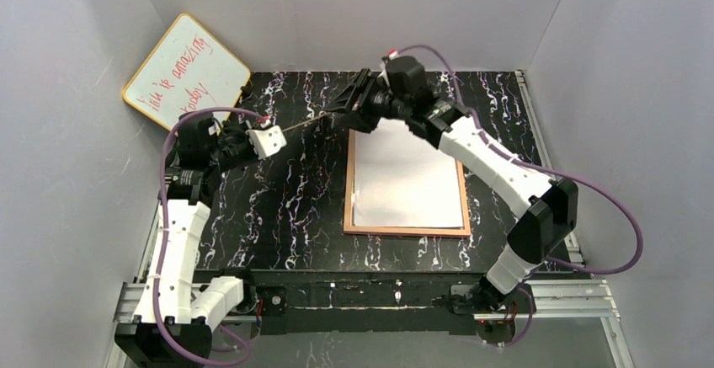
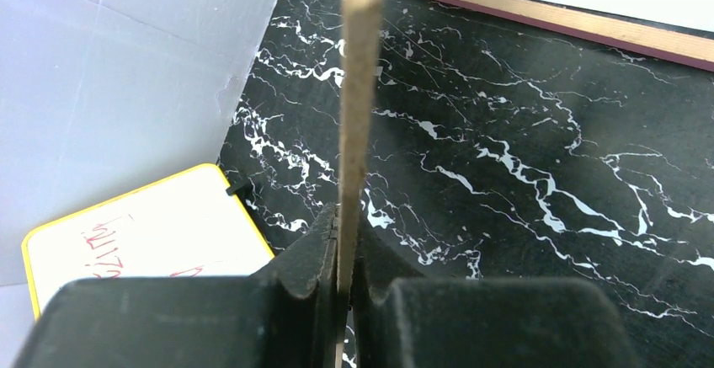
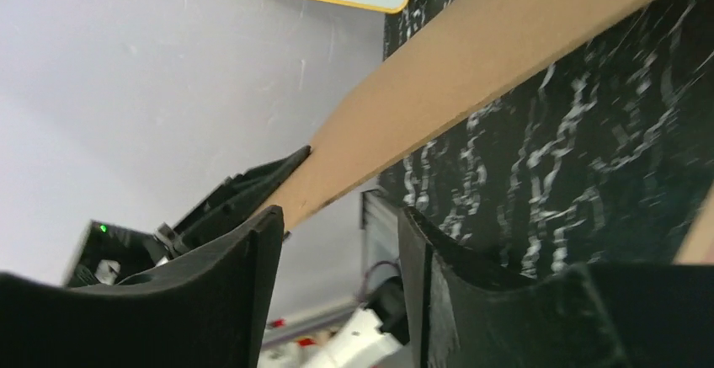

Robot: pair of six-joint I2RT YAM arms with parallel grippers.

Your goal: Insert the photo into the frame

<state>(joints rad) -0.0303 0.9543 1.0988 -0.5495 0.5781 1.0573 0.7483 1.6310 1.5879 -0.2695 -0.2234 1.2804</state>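
The left arm was bent inward, left claw clenched on the board — the right claw was parted at its other end, beyond the frame

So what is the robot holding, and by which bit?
The left pincer is shut on one edge of the brown backing board. The right pincer stands open at the board's other end, not gripping.

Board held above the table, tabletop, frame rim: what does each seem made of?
Board: thin, stiff, probably fibreboard or card; matte brown face, paler raw edge.
Tabletop: black with white veins, marble look, faint sheen; real or printed, unclear.
Frame rim: light wood colour, matte; wood or wood-look, cannot tell.
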